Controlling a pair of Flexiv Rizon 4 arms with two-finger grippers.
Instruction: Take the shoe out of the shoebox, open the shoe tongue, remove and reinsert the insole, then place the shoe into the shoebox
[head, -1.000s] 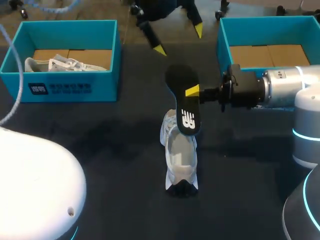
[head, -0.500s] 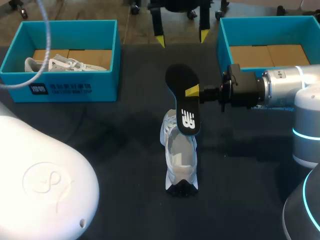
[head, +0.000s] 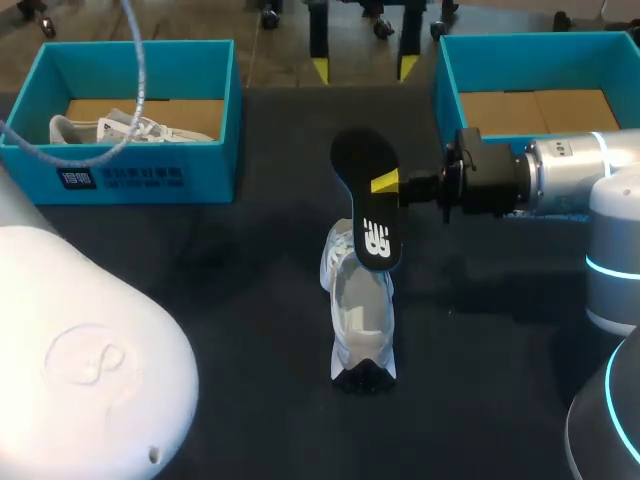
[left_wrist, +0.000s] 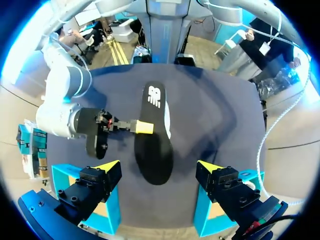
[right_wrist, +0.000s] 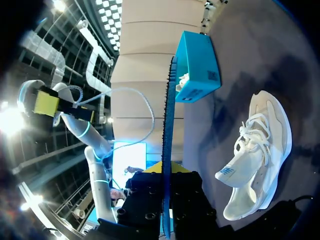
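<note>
Right gripper (head: 385, 183) pinched on black insole (head: 365, 200) near mid-length, holding it over shoe. No shift in last second. Left gripper (left_wrist: 159, 168) spread wide, empty, has drawn back and squared up high over far side, looking down on insole. My read: insole out, reinsertion next, left making room.

White shoe (head: 362, 320) mid-table. Insole well above it, no contact.

Dark table (head: 230, 300). Left shoebox (head: 130, 175) holds second shoe (head: 120, 128). Right shoebox (head: 445, 90) sits beside right arm.

Black insole (head: 364, 170) with white logo (head: 376, 241), whitish shoe (head: 361, 312), teal shoebox (head: 212, 172)
</note>
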